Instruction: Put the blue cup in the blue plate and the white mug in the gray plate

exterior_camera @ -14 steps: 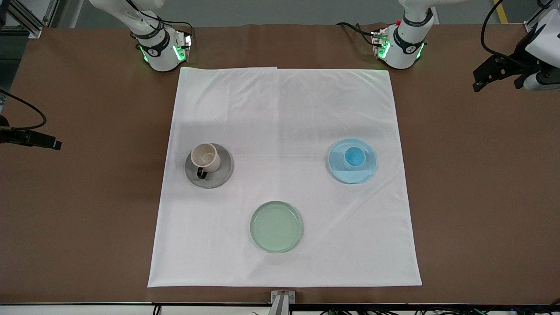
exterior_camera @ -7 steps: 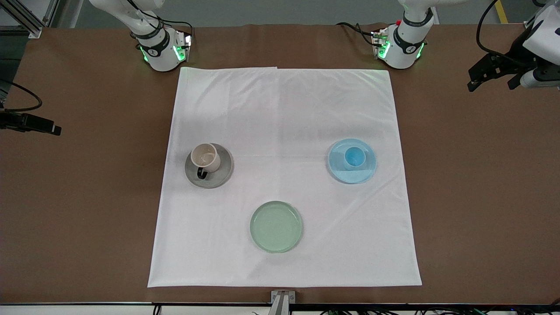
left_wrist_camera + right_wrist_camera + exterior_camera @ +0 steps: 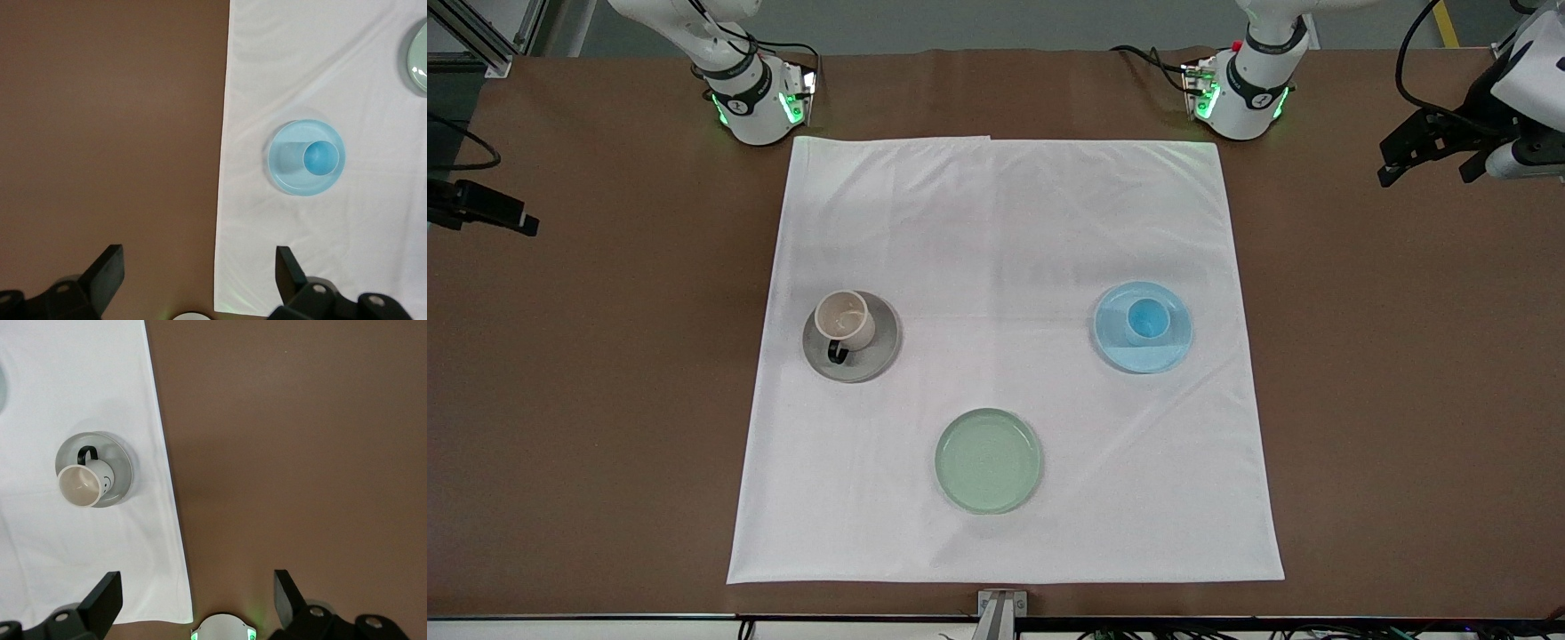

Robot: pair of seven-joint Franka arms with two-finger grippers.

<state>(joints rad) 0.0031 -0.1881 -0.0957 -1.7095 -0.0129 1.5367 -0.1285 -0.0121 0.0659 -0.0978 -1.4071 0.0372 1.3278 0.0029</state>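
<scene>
The white mug (image 3: 843, 320) stands upright on the gray plate (image 3: 876, 351), its black handle toward the front camera. The blue cup (image 3: 1147, 320) stands upright on the blue plate (image 3: 1152, 357). My left gripper (image 3: 1424, 158) hangs open and empty over the bare brown table off the cloth at the left arm's end. Its wrist view shows the blue cup (image 3: 321, 157) on the blue plate (image 3: 287, 173) and its wide-apart jaws (image 3: 197, 267). My right gripper (image 3: 489, 212) is open and empty over the brown table at the right arm's end. Its wrist view shows the mug (image 3: 80, 485) on the gray plate (image 3: 121, 463).
A pale green plate (image 3: 988, 460) lies empty on the white cloth (image 3: 996, 222), nearer the front camera than the other two plates. The two arm bases (image 3: 751, 98) stand at the table's back edge. Brown table surrounds the cloth.
My right gripper has drawn back along the table's edge toward the bases' side. My left gripper has shifted slightly. Cups and plates have not moved.
</scene>
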